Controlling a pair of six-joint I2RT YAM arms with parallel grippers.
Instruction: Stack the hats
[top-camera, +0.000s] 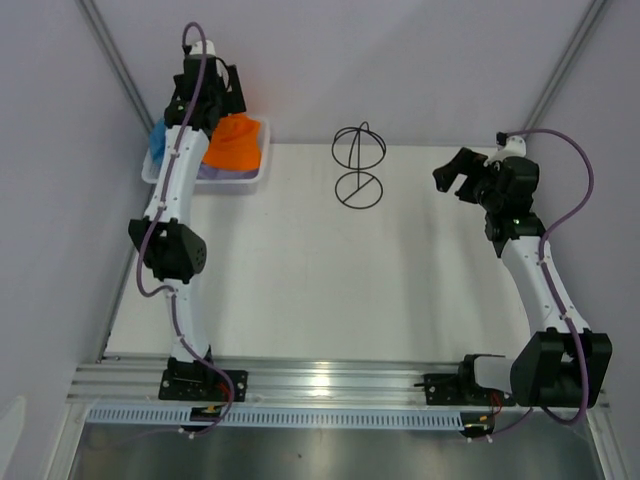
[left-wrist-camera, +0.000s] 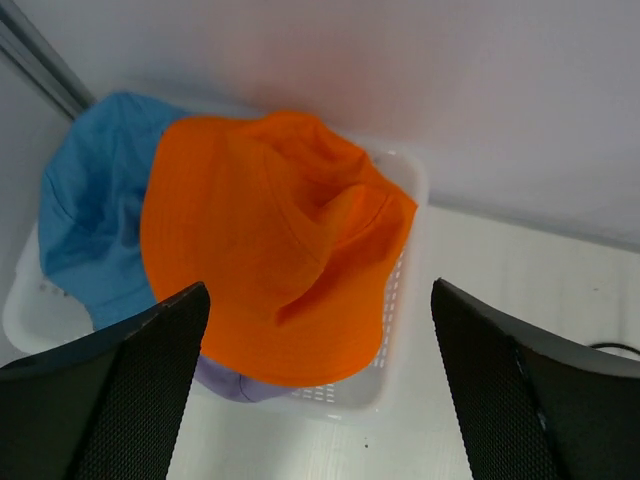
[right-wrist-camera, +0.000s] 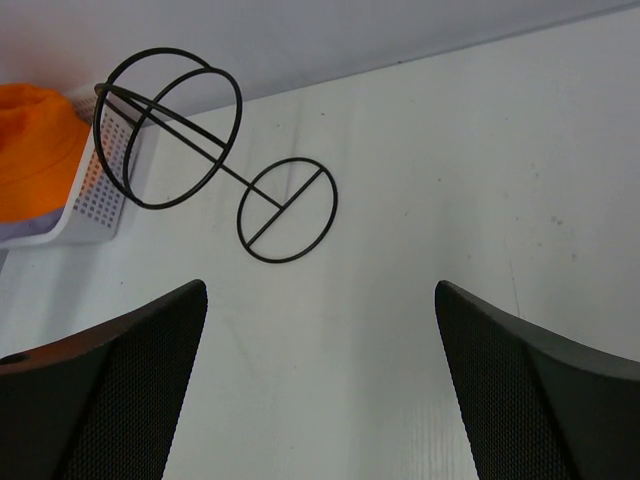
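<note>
Three hats lie piled in a white mesh basket (top-camera: 252, 183) at the table's back left. The orange hat (left-wrist-camera: 265, 240) is on top, crumpled, and shows in the top view (top-camera: 236, 143) and at the left edge of the right wrist view (right-wrist-camera: 30, 150). A blue hat (left-wrist-camera: 95, 210) lies to its left, and a lavender hat (left-wrist-camera: 225, 380) peeks out underneath. My left gripper (left-wrist-camera: 318, 295) hovers open above the orange hat with nothing between its fingers, high over the basket (top-camera: 222, 100). My right gripper (top-camera: 455, 172) hangs open and empty over the table's back right (right-wrist-camera: 320, 290).
A thin black wire stand (top-camera: 358, 165) is at the back middle of the table, between the basket and my right gripper (right-wrist-camera: 210, 170). The white basket's wall (left-wrist-camera: 400, 300) sits close to the left and back walls.
</note>
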